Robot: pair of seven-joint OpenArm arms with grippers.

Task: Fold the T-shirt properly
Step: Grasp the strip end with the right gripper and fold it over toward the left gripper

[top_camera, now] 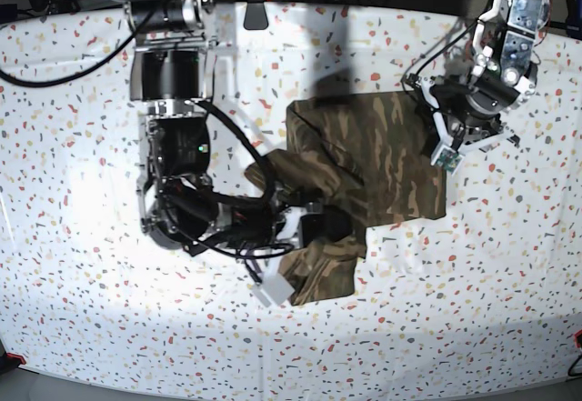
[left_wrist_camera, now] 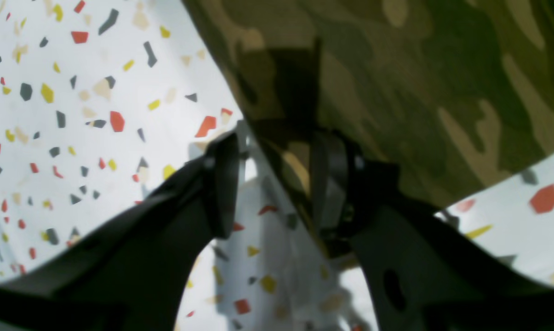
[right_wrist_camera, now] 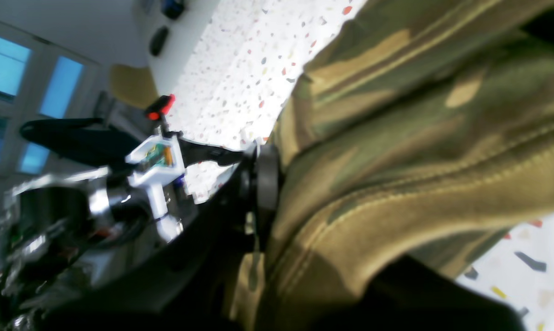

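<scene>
T-shirt (left_wrist_camera: 419,92) cloth in camouflage filled the upper right of the left wrist view, its edge running down between the two dark fingers of the left gripper (left_wrist_camera: 277,179). The jaws stood partly apart with that edge between them, seemingly to lift or release a corner; whether they pinched it I could not tell. Speckled table (left_wrist_camera: 74,115) showed behind, blurred.

From the right wrist, the T-shirt (right_wrist_camera: 396,151) bunched in thick hemmed folds against the right gripper (right_wrist_camera: 263,184), whose jaws were clamped narrow on the cloth, likely carrying a fold across. The fingertips were buried in fabric.

In the base view, the T-shirt (top_camera: 373,174) lay mid-table, partly folded, its near left part gathered at the right gripper (top_camera: 314,224). The left gripper (top_camera: 446,151) sat at its right edge. Collar and label were hidden.
</scene>
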